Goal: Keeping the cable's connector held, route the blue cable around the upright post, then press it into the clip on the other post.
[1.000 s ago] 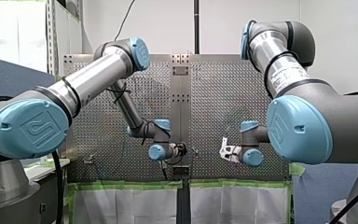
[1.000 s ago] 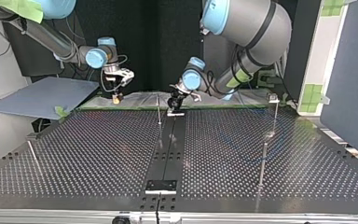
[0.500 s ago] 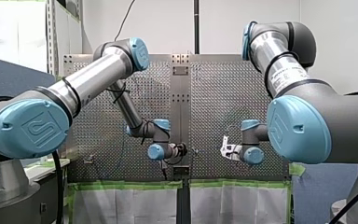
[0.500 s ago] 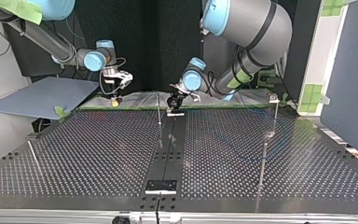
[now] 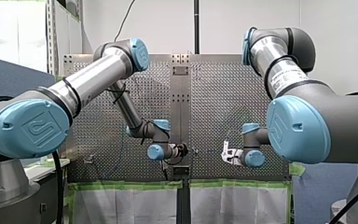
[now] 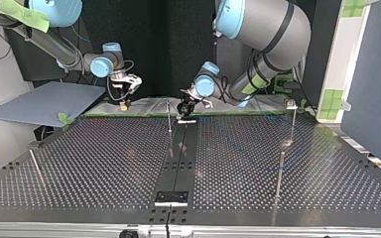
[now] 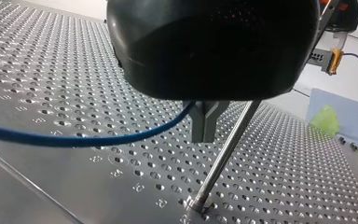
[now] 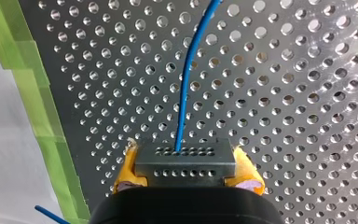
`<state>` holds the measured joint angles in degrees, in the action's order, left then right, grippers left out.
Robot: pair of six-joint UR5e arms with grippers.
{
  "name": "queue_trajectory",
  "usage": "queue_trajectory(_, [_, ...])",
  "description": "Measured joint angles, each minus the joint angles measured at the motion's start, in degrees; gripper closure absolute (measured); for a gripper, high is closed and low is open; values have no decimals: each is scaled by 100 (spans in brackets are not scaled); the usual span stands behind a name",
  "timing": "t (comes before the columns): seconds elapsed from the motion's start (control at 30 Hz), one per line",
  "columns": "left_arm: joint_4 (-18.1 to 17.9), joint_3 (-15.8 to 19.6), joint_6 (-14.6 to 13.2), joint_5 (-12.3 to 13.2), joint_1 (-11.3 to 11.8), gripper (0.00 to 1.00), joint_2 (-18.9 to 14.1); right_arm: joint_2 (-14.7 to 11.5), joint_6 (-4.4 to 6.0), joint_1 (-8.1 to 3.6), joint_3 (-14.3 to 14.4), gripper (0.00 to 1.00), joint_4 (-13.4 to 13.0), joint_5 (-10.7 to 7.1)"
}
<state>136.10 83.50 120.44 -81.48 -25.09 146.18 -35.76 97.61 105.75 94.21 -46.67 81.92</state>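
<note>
We judged the step in hand to be the wrap around the post (image 7: 223, 156), not yet begun. The blue cable (image 7: 98, 139) ran up to our left claw (image 7: 206, 135), just beside the post, without bending round it. To do it well, we would carry the left claw round the post in a low, tight arc. The line should be snug enough to hug the rod, but never so taut that it tugged at the connector (image 8: 185, 158). Our right claw (image 8: 186, 170) should hold steady, or give a little toward the post if the line tightened. The thin rod would likely flex, so a slow sweep seemed wise.

The left claw's metal fingers (image 7: 200, 123) were pressed together. The cable seemed to be pinched between them, though the black body hid the exact spot. The right claw's yellow pads (image 8: 126, 170) were clamped on both sides of the grey connector. The cable left the connector straight ahead over the holed table (image 8: 307, 93), with green tape (image 8: 37, 93) off to one side. In the top view the connector hung at the far left, and the post and left claw stood at the far middle. In the front view a thin blue line bridged the gap between the claws.
</note>
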Motion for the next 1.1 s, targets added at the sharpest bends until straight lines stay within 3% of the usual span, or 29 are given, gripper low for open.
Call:
queue_trajectory(0.27, [-95,-1,-264,-83,2,100,1,4,-32,2,-1,100,31,0])
queue_trajectory(0.6, [223,-1,-845,-106,-36,100,1,5,-293,85,-1,100,69,0])
queue_trajectory(0.83, [349,0,-1207,-198,-47,100,0,3,-324,103,-1,100,69,0])
queue_trajectory(1.1, [429,0,-1373,-300,-69,100,1,12,-330,102,-1,100,70,0])
